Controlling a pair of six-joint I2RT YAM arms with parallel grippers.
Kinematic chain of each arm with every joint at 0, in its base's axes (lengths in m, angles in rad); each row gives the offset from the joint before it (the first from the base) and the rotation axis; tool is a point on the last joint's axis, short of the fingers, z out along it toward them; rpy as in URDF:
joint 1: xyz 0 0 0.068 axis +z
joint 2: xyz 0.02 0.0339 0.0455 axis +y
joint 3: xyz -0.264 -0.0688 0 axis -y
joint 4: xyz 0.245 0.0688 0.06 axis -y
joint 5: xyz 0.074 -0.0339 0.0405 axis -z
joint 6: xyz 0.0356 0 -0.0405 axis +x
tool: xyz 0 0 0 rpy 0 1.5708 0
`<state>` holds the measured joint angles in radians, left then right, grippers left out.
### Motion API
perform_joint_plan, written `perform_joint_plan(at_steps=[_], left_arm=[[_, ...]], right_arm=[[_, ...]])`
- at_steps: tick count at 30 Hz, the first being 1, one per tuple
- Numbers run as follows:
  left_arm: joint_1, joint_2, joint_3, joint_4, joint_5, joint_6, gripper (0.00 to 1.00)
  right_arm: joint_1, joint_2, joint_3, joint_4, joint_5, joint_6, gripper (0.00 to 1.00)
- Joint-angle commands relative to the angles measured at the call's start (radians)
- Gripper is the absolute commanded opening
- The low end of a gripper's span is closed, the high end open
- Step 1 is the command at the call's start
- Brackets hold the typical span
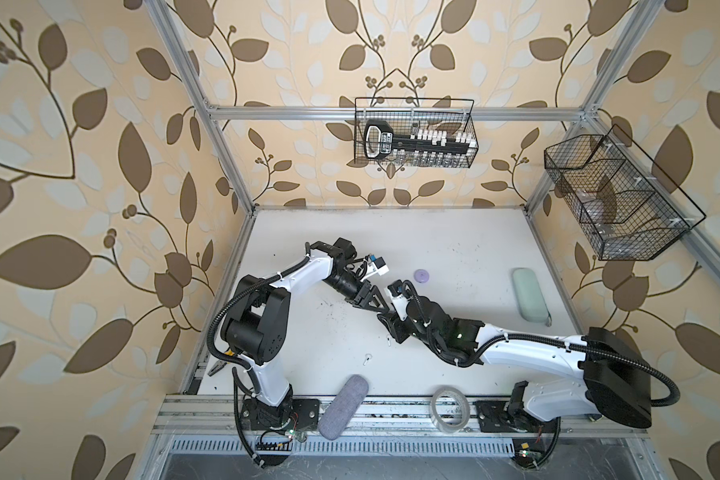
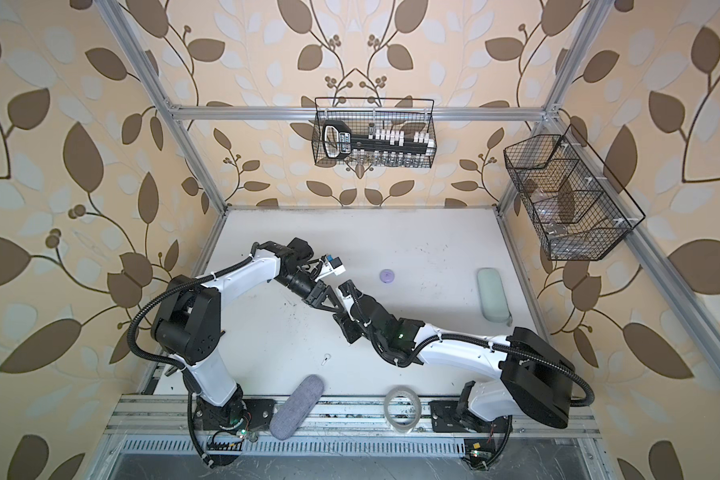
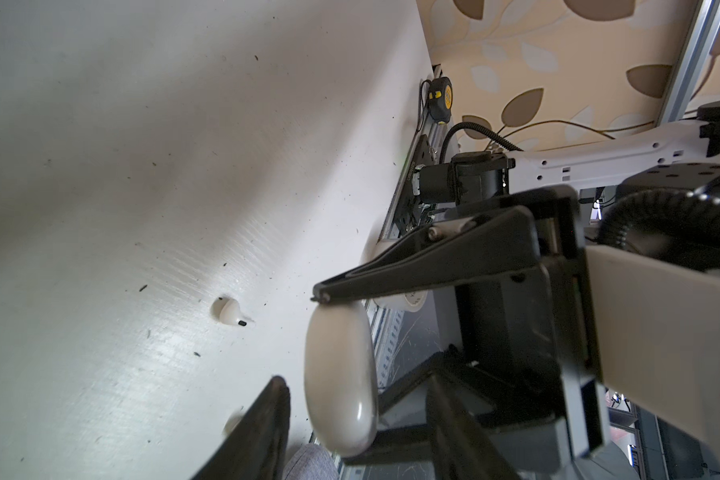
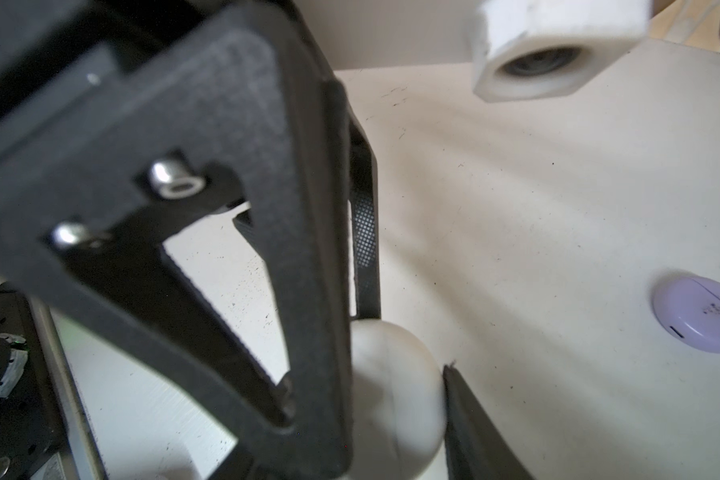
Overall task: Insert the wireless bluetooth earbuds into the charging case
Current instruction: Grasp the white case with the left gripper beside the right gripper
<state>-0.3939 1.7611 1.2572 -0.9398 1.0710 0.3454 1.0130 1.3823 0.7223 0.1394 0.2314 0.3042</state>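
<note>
**Left arm meets right arm**

Both arms reach inward, with the wrists pointing at each other. The right gripper is closed on a white charging case. The left gripper has its jaws apart, one on each side of it.

The white case is shut and up on edge mid desk. The lilac case lies flat and closed further back, and two white earbuds are loose nearer the front.

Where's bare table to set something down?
Free: back strip behind lilac charging case and mint glasses case; front middle between grey fabric case and tape roll. Crowded: centre, left gripper and right gripper meet at the white charging case, two white earbuds lie just in front.
</note>
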Motion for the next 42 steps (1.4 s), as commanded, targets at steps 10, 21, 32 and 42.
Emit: perform_joint_plan(at_steps=[10,21,32,42], left_arm=[[-0.025,0.011,0.041,-0.051,0.027,0.049,0.49],[-0.032,0.012,0.044,-0.059,0.023,0.057,0.36],[-0.039,0.017,0.052,-0.072,0.021,0.066,0.32],[-0.042,0.022,0.057,-0.083,0.021,0.073,0.3]], right_arm=[[0.004,0.008,0.046,-0.027,0.013,-0.038,0.37],[0.001,0.009,0.057,-0.034,0.019,-0.043,0.37],[0.001,0.009,0.069,-0.039,0.023,-0.048,0.36],[-0.003,0.011,0.078,-0.043,0.03,-0.053,0.36]])
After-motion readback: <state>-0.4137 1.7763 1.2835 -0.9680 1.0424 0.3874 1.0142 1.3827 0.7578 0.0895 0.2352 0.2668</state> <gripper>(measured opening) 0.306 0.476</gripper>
